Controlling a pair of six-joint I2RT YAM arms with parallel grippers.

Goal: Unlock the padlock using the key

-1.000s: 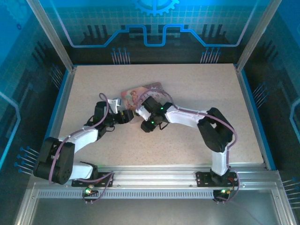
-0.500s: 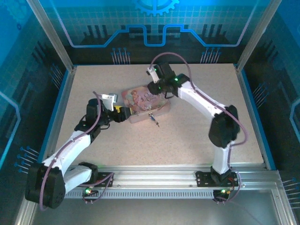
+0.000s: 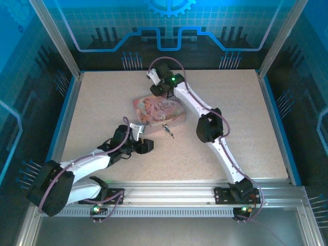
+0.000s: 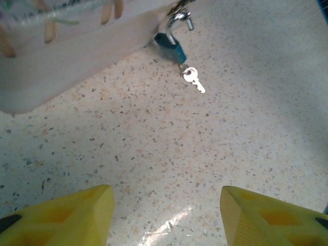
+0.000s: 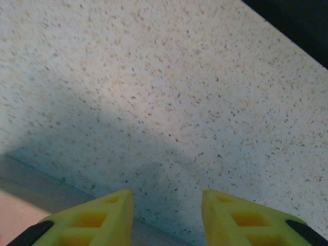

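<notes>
Padlock (image 4: 169,46) hanging on pink illustrated tin (image 4: 66,56), key (image 4: 195,82) just beside

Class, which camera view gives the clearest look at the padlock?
The left wrist view: the padlock is close, its blue body, silvery shackle and the key below it distinct. In the top external view it is a tiny dark speck by the tin. The right wrist view faces tabletop.

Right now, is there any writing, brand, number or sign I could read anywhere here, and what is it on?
Only the words on the tin lid can be read, roughly.
Tin lid: dark script lettering beside the picture, roughly 'Once upon a Time'.
Padlock: no legible marking.
Key: no legible marking.
Back wall: a blue cogwheel sign, no words with it.
</notes>
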